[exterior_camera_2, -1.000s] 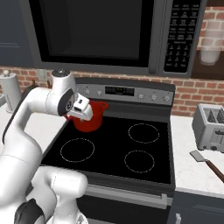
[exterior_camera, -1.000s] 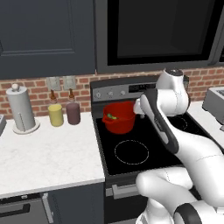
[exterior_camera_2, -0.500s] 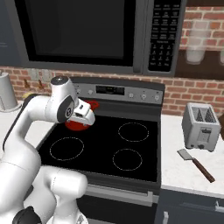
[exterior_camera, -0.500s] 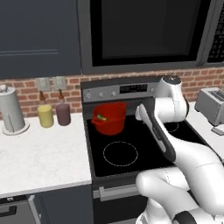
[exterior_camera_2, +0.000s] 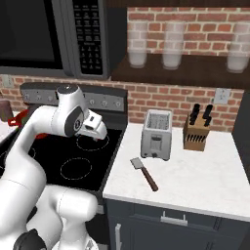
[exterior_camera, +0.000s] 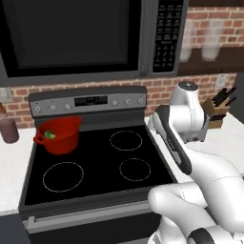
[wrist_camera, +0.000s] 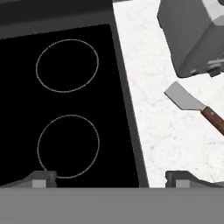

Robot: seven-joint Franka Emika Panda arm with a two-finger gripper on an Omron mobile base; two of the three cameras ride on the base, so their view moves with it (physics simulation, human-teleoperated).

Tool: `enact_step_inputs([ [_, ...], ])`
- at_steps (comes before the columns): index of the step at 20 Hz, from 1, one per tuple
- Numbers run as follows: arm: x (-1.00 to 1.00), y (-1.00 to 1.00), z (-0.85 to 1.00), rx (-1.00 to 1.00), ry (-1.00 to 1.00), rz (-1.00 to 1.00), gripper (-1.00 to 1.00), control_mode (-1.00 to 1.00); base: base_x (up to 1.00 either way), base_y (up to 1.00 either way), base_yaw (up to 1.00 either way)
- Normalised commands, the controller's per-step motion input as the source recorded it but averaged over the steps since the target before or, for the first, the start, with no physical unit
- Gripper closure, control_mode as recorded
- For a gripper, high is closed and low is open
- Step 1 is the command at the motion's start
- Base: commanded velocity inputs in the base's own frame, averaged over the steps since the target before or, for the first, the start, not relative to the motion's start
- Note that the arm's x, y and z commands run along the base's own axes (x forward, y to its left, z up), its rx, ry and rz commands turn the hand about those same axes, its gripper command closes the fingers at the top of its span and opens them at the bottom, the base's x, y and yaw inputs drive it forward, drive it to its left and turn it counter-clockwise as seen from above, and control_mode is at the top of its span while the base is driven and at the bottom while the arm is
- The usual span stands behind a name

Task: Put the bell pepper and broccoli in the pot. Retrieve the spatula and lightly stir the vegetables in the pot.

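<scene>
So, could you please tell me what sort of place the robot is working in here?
A home-style kitchen, rendered: a black glass stovetop under a built-in dark microwave, a silver toaster on a white speckled counter, and a brick backsplash.

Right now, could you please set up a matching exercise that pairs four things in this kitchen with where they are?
Things:
1. pot
2. spatula
3. toaster
4. knife block

Places:
A. flat on the white counter, in front of the toaster
B. at the brick wall, right of the toaster
C. on the stove's rear left burner
D. on the counter, just right of the stove, between it and the knife block

Pairs: 1-C, 2-A, 3-D, 4-B
</scene>
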Motion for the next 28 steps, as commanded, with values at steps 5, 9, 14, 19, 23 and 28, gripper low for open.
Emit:
enact_step_inputs([
  [5,0.00,-0.29,-0.01,0.00,0.00,0.00,-1.00,-1.00,0.00,-0.49,0.00],
  [9,0.00,-0.99,-0.24,0.05,-0.01,0.03,-1.00,-1.00,0.00,0.00,0.00],
  [14,0.00,-1.00,-0.51,0.14,-0.02,0.20,-1.00,-1.00,0.00,0.00,0.00],
  [19,0.00,-0.98,-0.66,0.12,-0.02,0.29,-1.00,-1.00,0.00,0.00,0.00],
  [23,0.00,-0.71,-0.72,0.08,0.00,0.29,-1.00,-1.00,0.00,0.00,0.00],
  [28,0.00,-0.36,-0.59,0.07,0.00,0.28,-1.00,-1.00,0.00,0.00,0.00],
])
